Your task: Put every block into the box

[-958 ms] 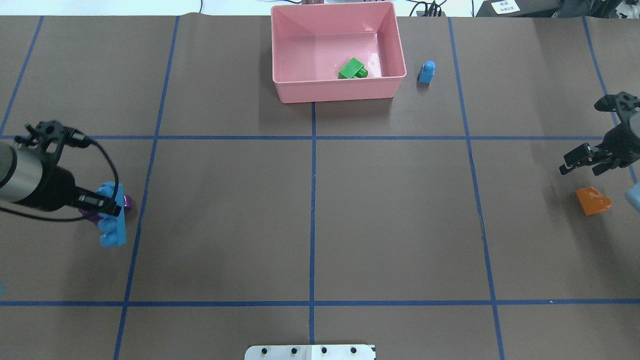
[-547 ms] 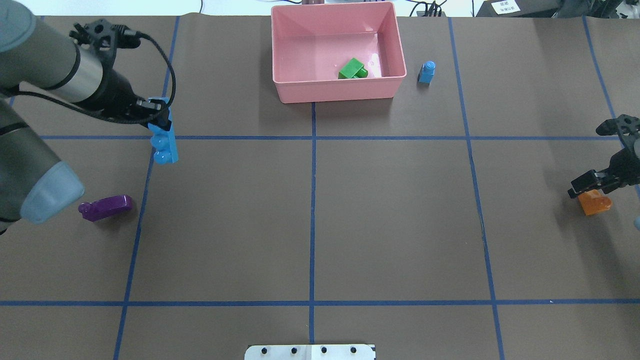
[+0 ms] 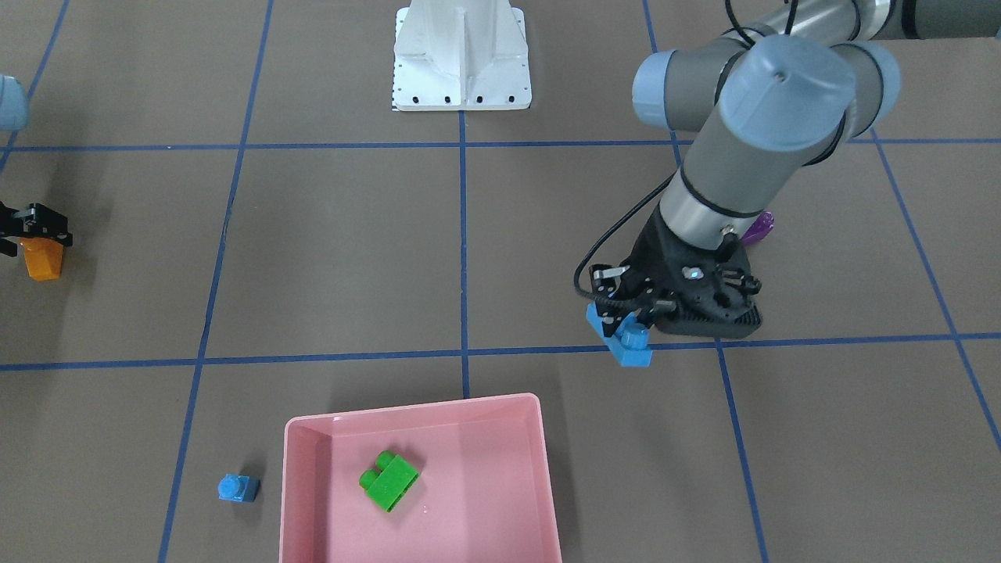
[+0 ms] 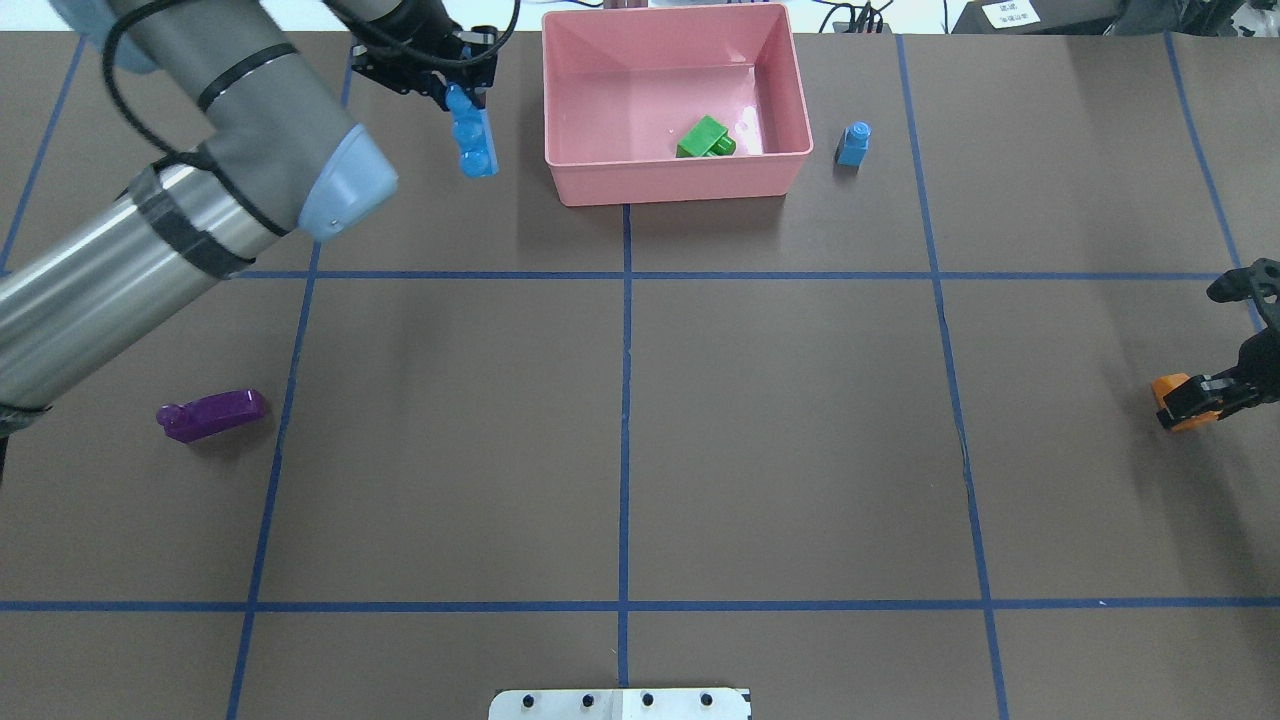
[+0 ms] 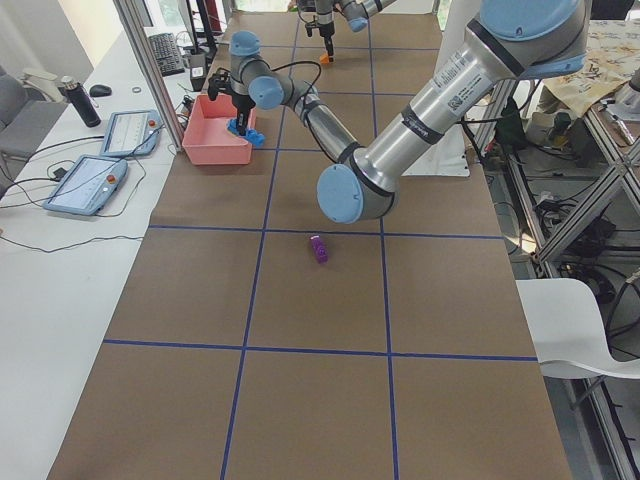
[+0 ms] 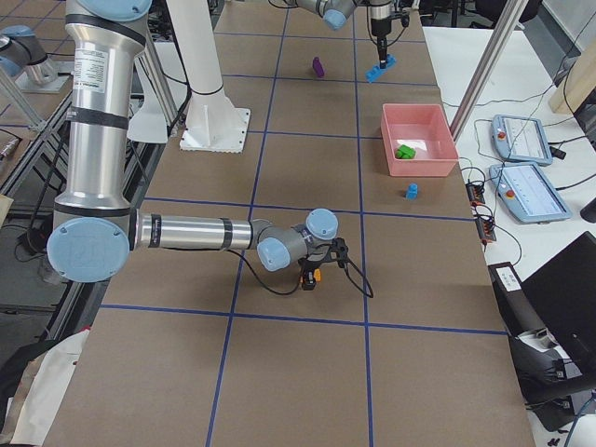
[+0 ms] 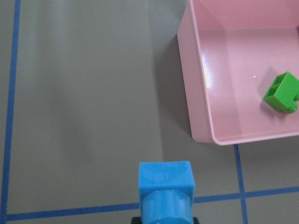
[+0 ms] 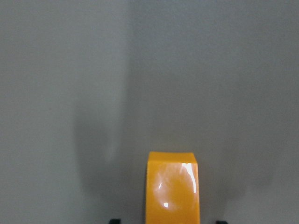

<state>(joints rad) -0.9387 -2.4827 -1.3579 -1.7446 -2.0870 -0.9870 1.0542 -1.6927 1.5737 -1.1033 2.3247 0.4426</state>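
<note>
Blue one-stud block [image 4: 853, 145] beside pink box [image 4: 680, 186]

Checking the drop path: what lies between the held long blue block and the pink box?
Only bare table between block and box, in the overhead view.

orange block [image 8: 172, 189]: 6 o'clock, glossy, cut by the edge
right gripper [image 8: 167, 221]: tips flanking, not touching
table [image 8: 140, 70]: grey, shadowed

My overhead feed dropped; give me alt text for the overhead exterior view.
The left gripper holds the long light-blue block just left of the pink box, not yet over it. The green block lies inside; the small blue block stands right of the box, the purple block far left, and the right gripper straddles the orange block.
</note>
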